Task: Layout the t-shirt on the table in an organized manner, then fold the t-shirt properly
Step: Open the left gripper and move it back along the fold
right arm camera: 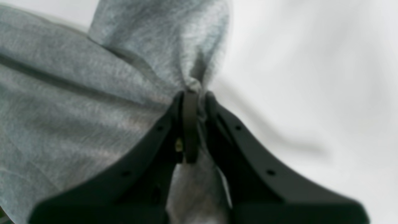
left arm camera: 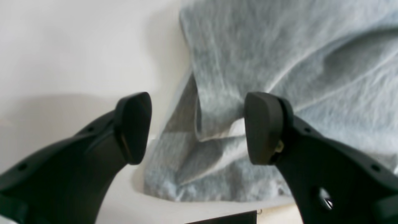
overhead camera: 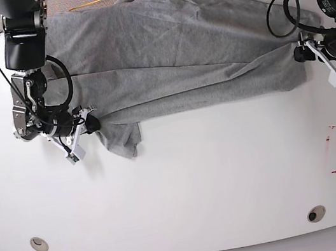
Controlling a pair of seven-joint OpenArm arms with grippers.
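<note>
T-shirt far edge beyond the table.

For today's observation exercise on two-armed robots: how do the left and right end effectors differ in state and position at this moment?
The left end effector stands open, holding nothing; the right end effector is shut on the t-shirt. The left faces a folded edge of the cloth that lies between its fingers; the right has the fabric bunched at its tips. In the base view the left sits at the shirt's right end, the right at its left end. Both are black.

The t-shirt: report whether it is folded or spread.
Partly folded: the t-shirt lies doubled lengthwise across the table, one corner pinched in the right gripper.
</note>
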